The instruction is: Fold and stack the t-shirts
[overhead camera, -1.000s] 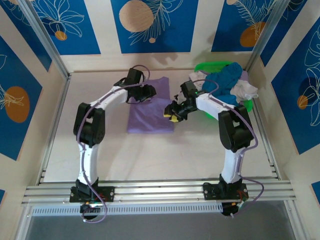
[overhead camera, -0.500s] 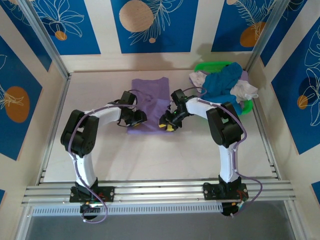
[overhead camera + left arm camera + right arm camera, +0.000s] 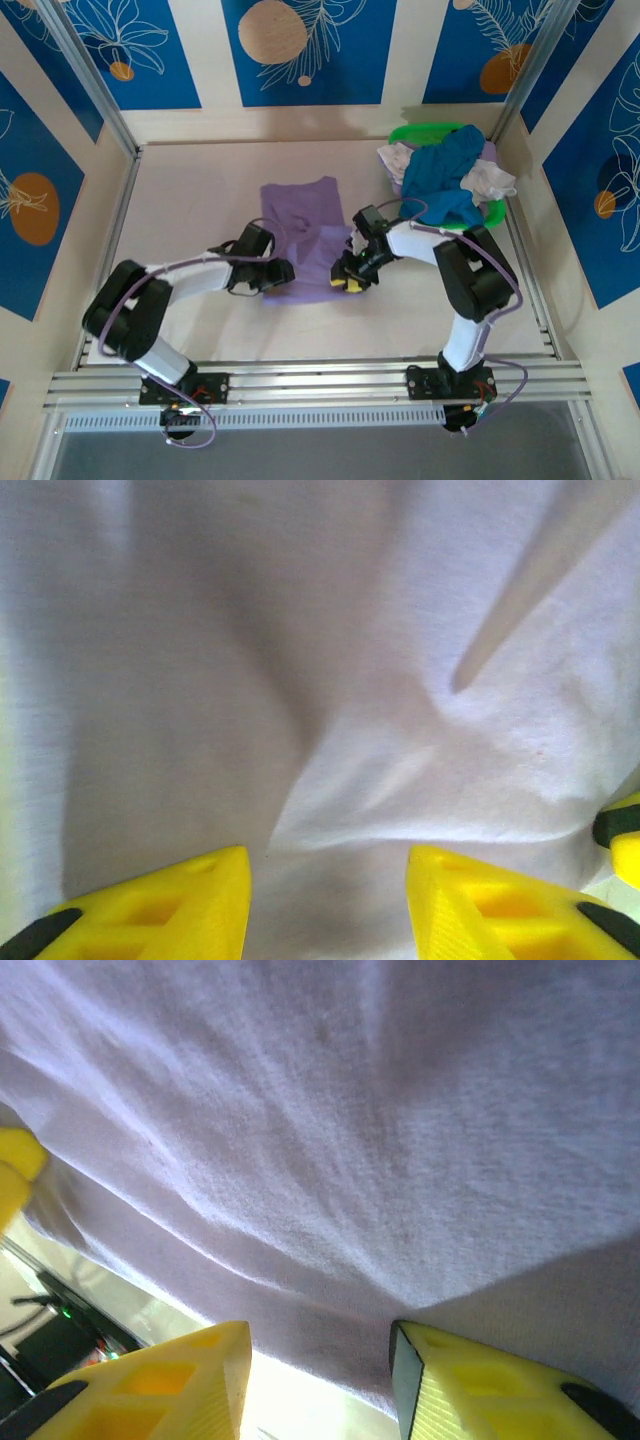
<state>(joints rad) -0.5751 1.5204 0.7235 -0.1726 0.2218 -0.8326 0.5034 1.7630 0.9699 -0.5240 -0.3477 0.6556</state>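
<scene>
Free table [image 3: 180, 200] left; t-shirts [image 3: 445, 165], basket [image 3: 430, 131] right

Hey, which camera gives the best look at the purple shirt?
Top external: it shows nearly the whole purple shirt, outline included. Both wrist views give close-ups of wrinkled cloth, without its overall shape.

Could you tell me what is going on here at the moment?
Two robot arms are working on a lavender t-shirt spread on the table. The left claw and right claw are both down at its near edge, cloth right at their fingers; whether they grip it is unclear. A teal t-shirt and white ones wait piled in the green basket at the far right.
</scene>
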